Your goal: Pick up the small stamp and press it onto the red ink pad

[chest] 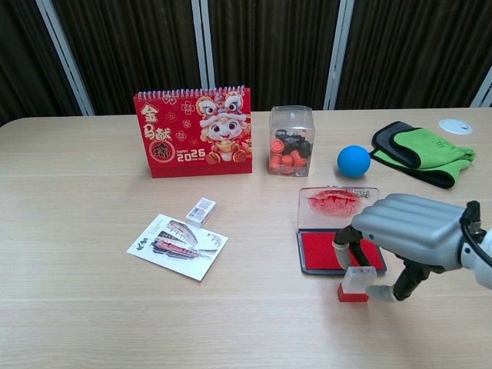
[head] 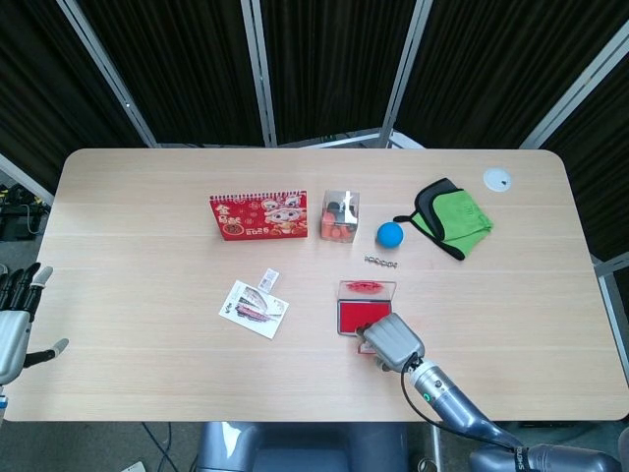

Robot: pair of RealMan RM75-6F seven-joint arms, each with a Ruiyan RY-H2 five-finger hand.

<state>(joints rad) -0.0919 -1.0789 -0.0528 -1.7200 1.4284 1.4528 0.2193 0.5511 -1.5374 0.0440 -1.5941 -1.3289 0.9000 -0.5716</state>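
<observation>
As right hand (chest: 407, 242) arches low, fingers close round small stamp (chest: 357, 283) just under palm; firm grip unclear. Red ink pad (chest: 338, 250) directly beyond, lid up, ready. Left hand (head: 15, 320) idle, fingers spread.

Head view: robot hand (head: 390, 342) hides stamp; left robot hand (head: 14, 320) cut off.

Curtained lab, prop-strewn table (head: 147, 246)

The right hand (head: 391, 341) overlaps the red ink pad's (head: 360, 313) near edge.
</observation>
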